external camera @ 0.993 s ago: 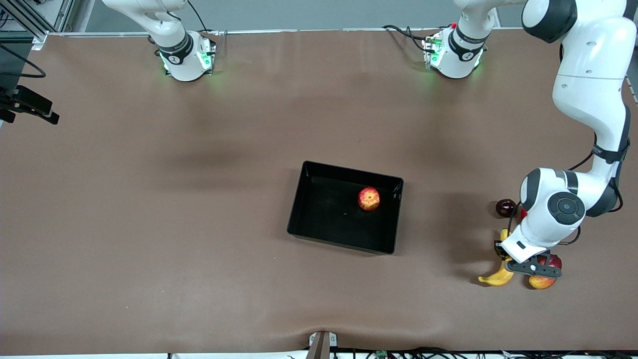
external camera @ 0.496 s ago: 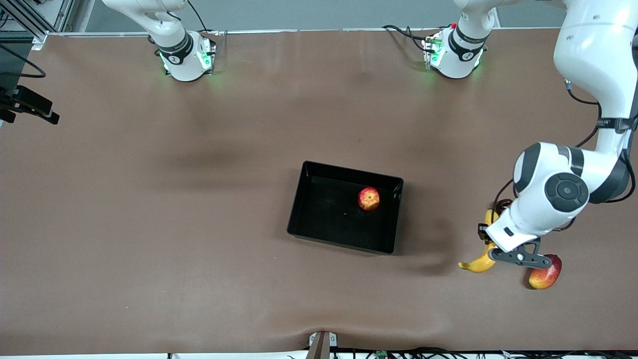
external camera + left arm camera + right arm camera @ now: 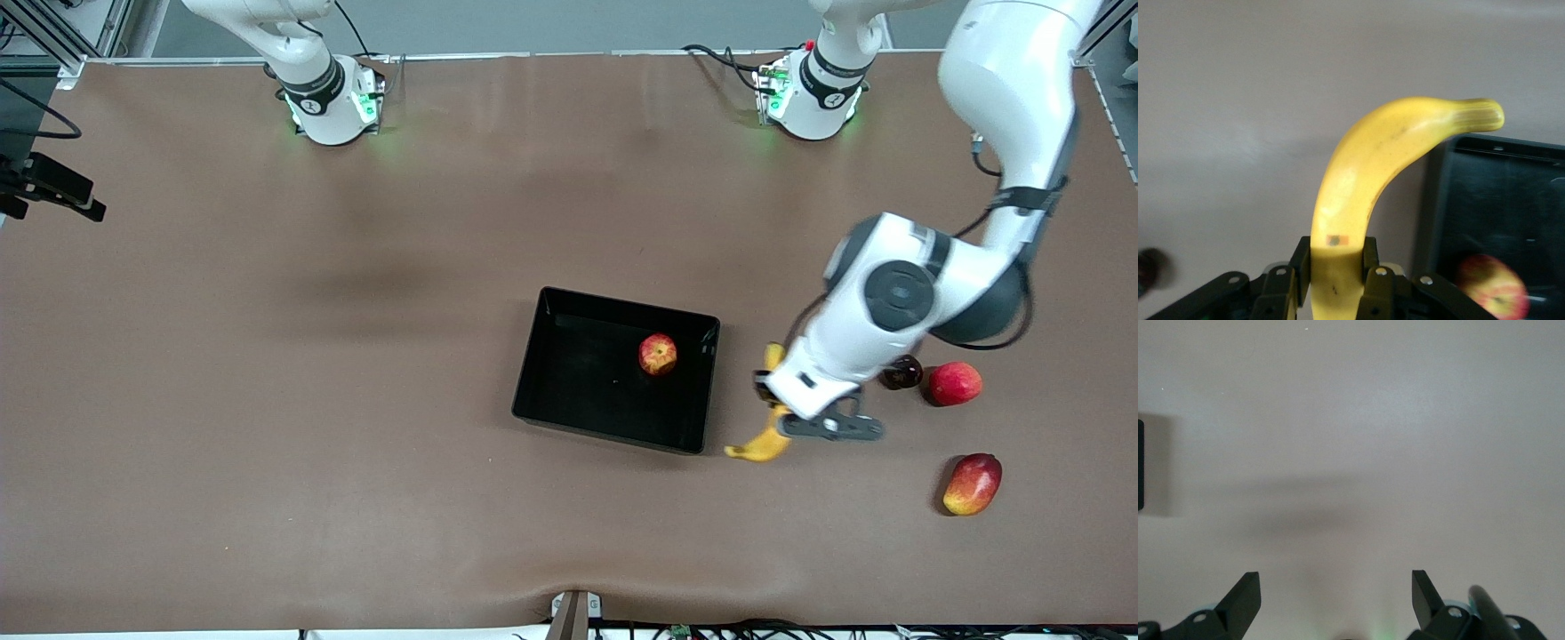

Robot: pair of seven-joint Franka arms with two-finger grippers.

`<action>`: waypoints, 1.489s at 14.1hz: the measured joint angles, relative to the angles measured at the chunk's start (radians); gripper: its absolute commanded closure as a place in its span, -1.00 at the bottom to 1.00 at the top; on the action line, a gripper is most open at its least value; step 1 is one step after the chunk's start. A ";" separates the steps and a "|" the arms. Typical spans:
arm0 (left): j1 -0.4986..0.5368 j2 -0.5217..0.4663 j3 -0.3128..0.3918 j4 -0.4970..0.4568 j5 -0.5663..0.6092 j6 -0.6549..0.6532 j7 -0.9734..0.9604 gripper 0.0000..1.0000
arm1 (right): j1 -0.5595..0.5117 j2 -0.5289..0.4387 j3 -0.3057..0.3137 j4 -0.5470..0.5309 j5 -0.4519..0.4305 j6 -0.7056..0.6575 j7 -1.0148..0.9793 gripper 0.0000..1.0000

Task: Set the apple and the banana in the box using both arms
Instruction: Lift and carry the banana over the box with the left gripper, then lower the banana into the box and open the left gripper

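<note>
Two grippers over brown table (image 3: 267, 400), left gripper (image 3: 781, 411) clamping banana (image 3: 757, 442), right gripper (image 3: 1336, 595) spread, empty.

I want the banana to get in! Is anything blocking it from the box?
Nothing visible does. The left gripper holds the banana over the table beside the box; the apple inside leaves room.
</note>
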State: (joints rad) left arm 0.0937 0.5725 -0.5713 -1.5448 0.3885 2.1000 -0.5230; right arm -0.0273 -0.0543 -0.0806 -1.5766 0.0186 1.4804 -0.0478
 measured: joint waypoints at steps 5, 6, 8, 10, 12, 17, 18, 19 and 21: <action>-0.132 0.001 -0.001 0.005 0.000 0.000 -0.219 1.00 | 0.000 0.000 0.000 0.000 0.003 -0.004 0.000 -1.00; -0.158 0.004 0.000 0.009 0.000 0.000 -0.255 1.00 | 0.000 0.000 0.000 0.000 0.004 -0.006 0.000 -1.00; -0.208 0.021 0.002 0.028 0.000 0.000 -0.322 1.00 | 0.000 0.000 0.000 0.000 0.007 -0.007 0.000 -1.00; -0.246 0.045 0.004 0.050 0.000 0.000 -0.368 1.00 | 0.000 0.000 0.000 0.000 0.009 -0.009 0.000 -1.00; -0.261 0.063 0.005 0.060 0.000 0.000 -0.382 1.00 | 0.000 0.000 0.001 0.000 0.015 -0.010 -0.001 -1.00; -0.305 0.097 0.027 0.067 0.000 0.002 -0.397 1.00 | 0.000 0.000 0.003 0.000 0.019 -0.011 -0.001 -1.00; -0.315 0.105 0.031 0.069 0.000 0.004 -0.399 1.00 | 0.000 0.000 0.002 0.000 0.019 -0.011 -0.001 -1.00; -0.326 0.112 0.035 0.074 0.000 0.007 -0.401 1.00 | 0.000 0.000 0.002 0.000 0.019 -0.011 -0.001 -1.00; -0.350 0.122 0.053 0.082 0.000 0.014 -0.401 1.00 | 0.000 0.000 0.002 0.000 0.019 -0.011 -0.001 -1.00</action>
State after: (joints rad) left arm -0.2559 0.6945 -0.5180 -1.4630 0.3885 2.1142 -0.9238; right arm -0.0278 -0.0541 -0.0786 -1.5766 0.0378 1.4691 -0.0488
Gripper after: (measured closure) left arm 0.661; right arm 0.000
